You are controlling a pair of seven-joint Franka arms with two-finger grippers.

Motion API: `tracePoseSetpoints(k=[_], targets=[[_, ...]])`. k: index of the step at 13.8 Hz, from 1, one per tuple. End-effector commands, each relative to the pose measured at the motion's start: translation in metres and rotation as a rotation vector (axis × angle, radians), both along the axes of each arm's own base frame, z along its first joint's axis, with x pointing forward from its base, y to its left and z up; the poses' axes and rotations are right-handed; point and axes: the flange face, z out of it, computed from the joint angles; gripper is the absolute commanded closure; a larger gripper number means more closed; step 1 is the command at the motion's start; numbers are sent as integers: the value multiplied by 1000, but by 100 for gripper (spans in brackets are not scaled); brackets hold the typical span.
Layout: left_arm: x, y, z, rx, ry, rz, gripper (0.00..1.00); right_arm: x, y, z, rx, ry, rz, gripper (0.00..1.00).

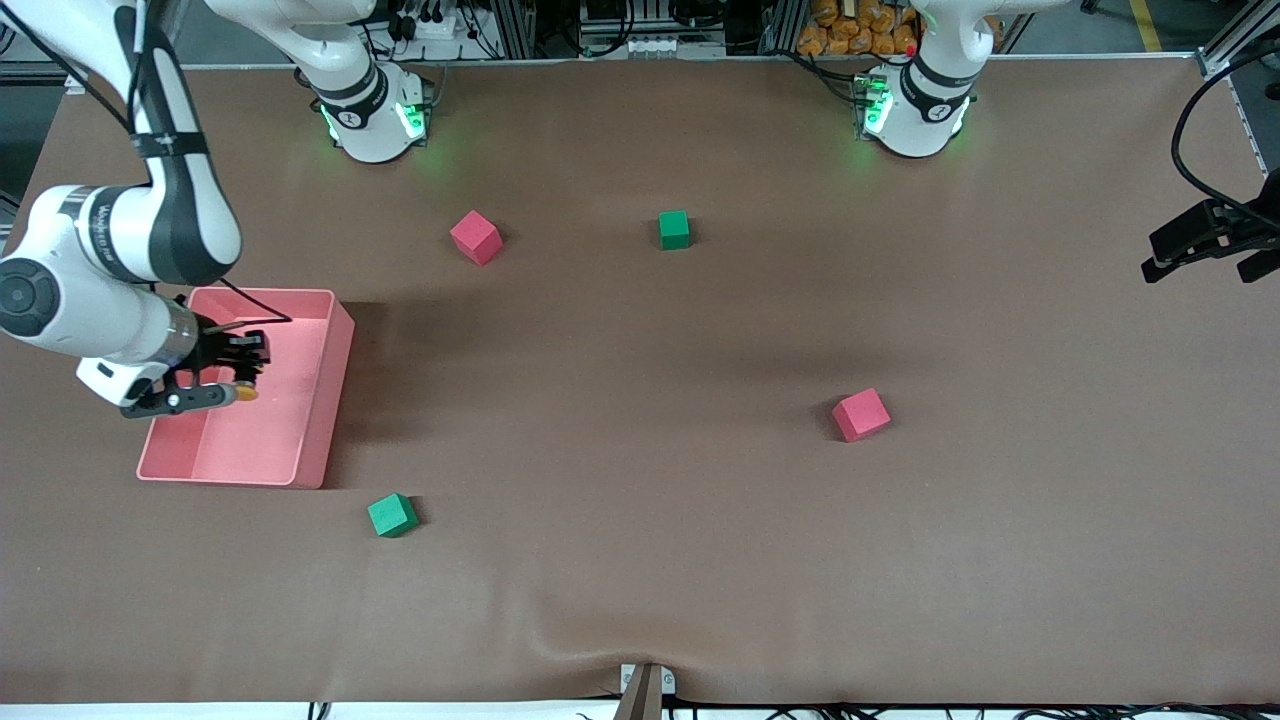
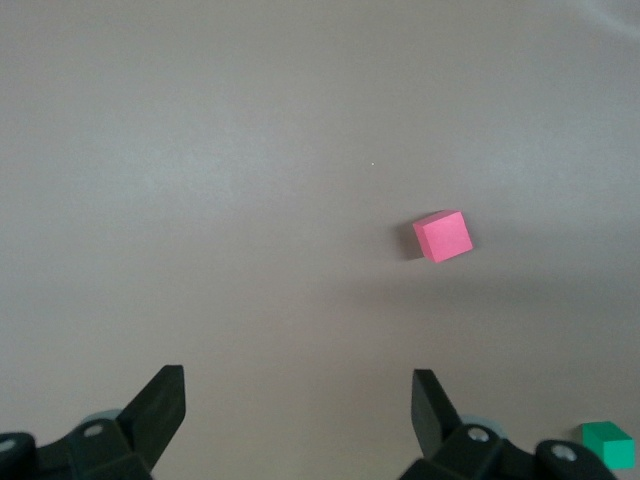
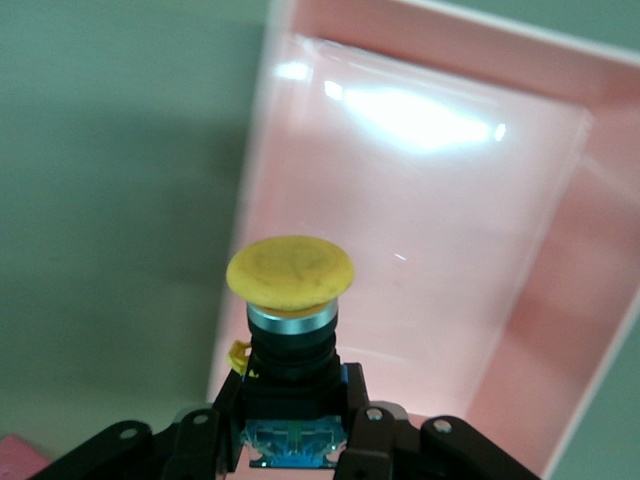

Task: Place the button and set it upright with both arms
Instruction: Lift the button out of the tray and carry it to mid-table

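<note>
Right claw [image 1: 240,385]: clenched on the button [image 1: 245,392], over the pink bin [image 1: 335,370], seemingly inside its rim.
Left claw [image 2: 298,410]: released, waiting over bare desk [image 2: 250,200].

Yellow-capped button [image 3: 291,300] over pink bin [image 1: 320,400]

I can't read a single word or number with certainty from here. The closest thing to text is a short line of light lettering [image 1: 104,223] on the dark band around the right arm [image 1: 70,300], which hangs over its own end of the table. It looks like a maker's wordmark, but I can't make out the letters. The white, green-lit right arm's base [image 1: 372,135] and left arm's base [image 1: 915,135] each carry a small dark mark on the collar, and I can't tell whether either is a digit or a symbol. Both wrist views give me nothing legible.
</note>
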Motion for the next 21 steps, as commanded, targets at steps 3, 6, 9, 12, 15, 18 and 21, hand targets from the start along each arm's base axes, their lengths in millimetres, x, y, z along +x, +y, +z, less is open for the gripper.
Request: tracePoseSetpoints(k=[3,6,9,12,15,18,21], targets=[[-2,10,4,5,-10,-2,0,15,147,12,139,-29,128,100],[-1,11,2,6,-7,0,0,23,234,-8,172,-16,177,100],[0,11,2,5,-7,0,0,18,313,-25,235,2,157,100],[1,5,0,1,-5,-8,0,-7,395,-50,236,-34,74,100],[2,-9,-2,1,-1,-31,0,-62,489,-93,217,-67,-3,100],[8,-35,-15,-6,22,-69,0,-80,550,-115,236,-104,-126,100],[21,-68,-46,-49,75,-107,0,-85,582,-125,254,-118,-147,100]])
